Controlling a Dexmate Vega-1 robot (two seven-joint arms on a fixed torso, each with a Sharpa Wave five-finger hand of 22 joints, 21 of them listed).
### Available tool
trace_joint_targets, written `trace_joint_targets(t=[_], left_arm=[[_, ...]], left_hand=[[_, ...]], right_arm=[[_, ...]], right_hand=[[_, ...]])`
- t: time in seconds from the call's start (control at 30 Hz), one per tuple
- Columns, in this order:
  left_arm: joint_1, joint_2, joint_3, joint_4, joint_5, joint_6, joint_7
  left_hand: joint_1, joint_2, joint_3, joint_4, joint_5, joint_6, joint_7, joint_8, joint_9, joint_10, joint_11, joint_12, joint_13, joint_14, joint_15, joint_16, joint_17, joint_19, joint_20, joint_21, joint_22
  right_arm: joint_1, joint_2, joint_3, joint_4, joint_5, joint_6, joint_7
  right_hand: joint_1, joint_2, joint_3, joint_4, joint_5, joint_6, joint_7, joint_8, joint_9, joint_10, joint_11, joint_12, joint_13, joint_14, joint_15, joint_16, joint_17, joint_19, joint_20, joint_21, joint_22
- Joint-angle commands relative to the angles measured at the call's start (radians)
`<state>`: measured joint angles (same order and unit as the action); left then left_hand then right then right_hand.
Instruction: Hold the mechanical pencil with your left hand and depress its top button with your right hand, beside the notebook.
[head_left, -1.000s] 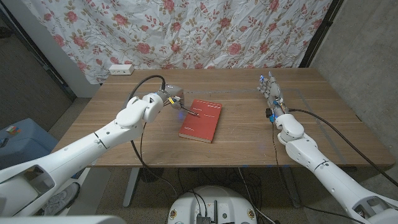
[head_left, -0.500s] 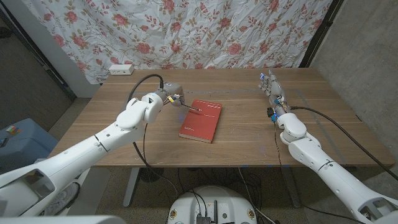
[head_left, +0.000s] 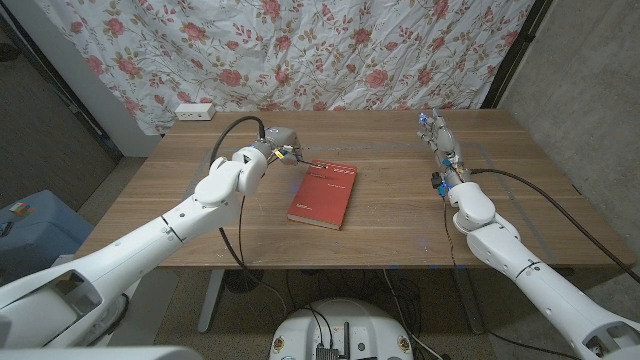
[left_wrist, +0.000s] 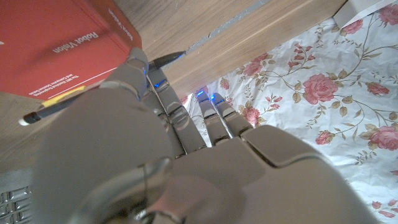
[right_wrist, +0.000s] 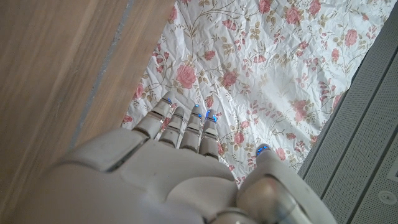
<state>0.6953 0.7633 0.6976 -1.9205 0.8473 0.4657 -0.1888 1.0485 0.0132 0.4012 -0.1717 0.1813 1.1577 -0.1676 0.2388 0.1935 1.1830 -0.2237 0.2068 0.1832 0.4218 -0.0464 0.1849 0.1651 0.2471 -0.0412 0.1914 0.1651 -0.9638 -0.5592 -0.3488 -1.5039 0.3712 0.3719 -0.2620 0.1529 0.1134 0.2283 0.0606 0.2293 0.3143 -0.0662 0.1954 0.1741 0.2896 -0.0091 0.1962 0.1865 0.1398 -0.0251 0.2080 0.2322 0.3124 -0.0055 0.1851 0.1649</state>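
A red notebook lies at the middle of the wooden table. My left hand is just off the notebook's far left corner and pinches a thin mechanical pencil that runs out over the notebook's far edge. In the left wrist view the pencil is dark with a yellow part, clamped between thumb and finger beside the notebook. My right hand stands far off at the table's right, fingers straight and apart, holding nothing. Its fingers point at the curtain.
A white power strip lies at the table's far left corner. A floral curtain hangs close behind the table. A blue bin stands on the floor at the left.
My left hand has moved a little toward the table's far side with the pencil, so the pencil's end went from over the notebook's cover to its far edge. The right hand barely shifted.
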Motion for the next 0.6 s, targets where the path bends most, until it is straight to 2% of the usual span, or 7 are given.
trace_joint_targets(t=[0.03, 0.37, 0.6], left_arm=[[-0.004, -0.039, 0.005, 0.012, -0.058, 0.026, 0.065], [0.034, -0.067, -0.003, -0.025, -0.109, 0.105, 0.132], [0.05, -0.078, -0.006, -0.047, -0.144, 0.148, 0.17]], left_hand=[[0.004, 0.01, -0.007, -0.001, 0.005, 0.008, -0.001, 0.0, 0.002, 0.01, -0.002, -0.001, 0.004, 0.012, -0.171, -0.001, 0.004, 0.008, -0.069, 0.0, 0.002], [0.006, 0.01, -0.01, -0.001, 0.006, 0.007, 0.0, -0.001, 0.003, 0.012, -0.002, -0.003, 0.005, 0.015, -0.171, -0.002, 0.003, 0.009, -0.069, 0.0, 0.002], [0.008, 0.01, -0.013, -0.001, 0.008, 0.01, 0.001, -0.004, 0.0, 0.015, -0.002, -0.004, 0.005, 0.017, -0.171, -0.003, 0.003, 0.025, -0.072, 0.005, 0.003]], right_arm=[[-0.028, -0.02, 0.008, -0.03, -0.096, 0.043, -0.041], [-0.05, -0.046, 0.004, -0.077, -0.163, 0.029, -0.051], [-0.06, -0.035, 0.004, -0.085, -0.163, 0.047, -0.047]], right_hand=[[0.009, 0.005, 0.01, 0.001, 0.002, 0.01, 0.001, -0.002, 0.003, 0.008, 0.0, 0.002, 0.001, 0.012, -0.001, 0.008, 0.0, 0.004, 0.0, 0.004, 0.003], [0.008, 0.002, 0.013, -0.003, 0.001, -0.004, 0.0, -0.009, 0.003, 0.008, -0.006, 0.0, 0.0, 0.002, -0.008, 0.004, 0.0, -0.002, -0.006, 0.001, 0.003], [0.007, 0.001, 0.014, -0.004, 0.0, -0.014, 0.012, -0.012, 0.003, 0.008, -0.014, -0.001, 0.0, -0.002, -0.024, 0.003, 0.0, -0.002, -0.019, 0.001, 0.002]])
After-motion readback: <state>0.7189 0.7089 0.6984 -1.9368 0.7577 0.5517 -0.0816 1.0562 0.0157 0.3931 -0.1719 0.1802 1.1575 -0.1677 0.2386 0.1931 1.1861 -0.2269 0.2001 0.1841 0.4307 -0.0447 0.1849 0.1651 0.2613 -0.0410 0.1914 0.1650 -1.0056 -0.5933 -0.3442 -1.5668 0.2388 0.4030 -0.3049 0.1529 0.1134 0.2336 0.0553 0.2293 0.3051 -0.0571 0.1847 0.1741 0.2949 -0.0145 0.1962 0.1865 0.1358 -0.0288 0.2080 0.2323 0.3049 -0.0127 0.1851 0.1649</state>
